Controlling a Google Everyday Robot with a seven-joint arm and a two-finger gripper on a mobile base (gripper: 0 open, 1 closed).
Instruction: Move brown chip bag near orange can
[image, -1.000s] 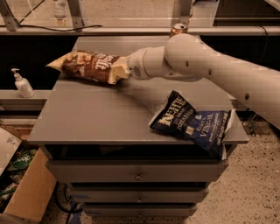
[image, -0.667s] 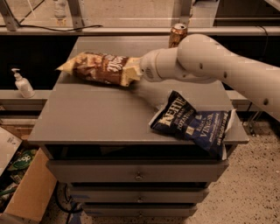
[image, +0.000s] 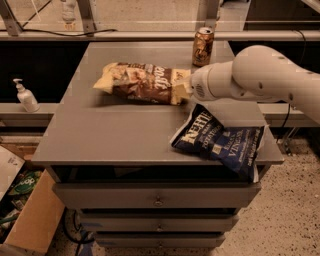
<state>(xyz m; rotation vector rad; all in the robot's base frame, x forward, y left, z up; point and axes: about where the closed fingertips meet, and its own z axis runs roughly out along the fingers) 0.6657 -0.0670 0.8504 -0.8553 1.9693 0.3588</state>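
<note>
The brown chip bag (image: 142, 82) lies lengthwise over the middle back of the grey cabinet top (image: 100, 135), with its cream ends pointing left and right. My gripper (image: 187, 87) is at the bag's right end and is shut on it; the white arm comes in from the right. The orange can (image: 203, 46) stands upright at the back right of the top, a short way beyond and to the right of the bag's held end. The can and the bag are apart.
A dark blue chip bag (image: 220, 142) lies at the front right of the top, overhanging the edge, just below my arm. A pump bottle (image: 25, 96) stands on a ledge at the left. A cardboard box (image: 35, 220) sits on the floor at the lower left. Drawers (image: 157, 200) are below the top.
My gripper has moved to the right with the brown chip bag, bringing the bag from the back left corner towards the middle. The orange can, partly hidden behind my arm before, now shows in full.
</note>
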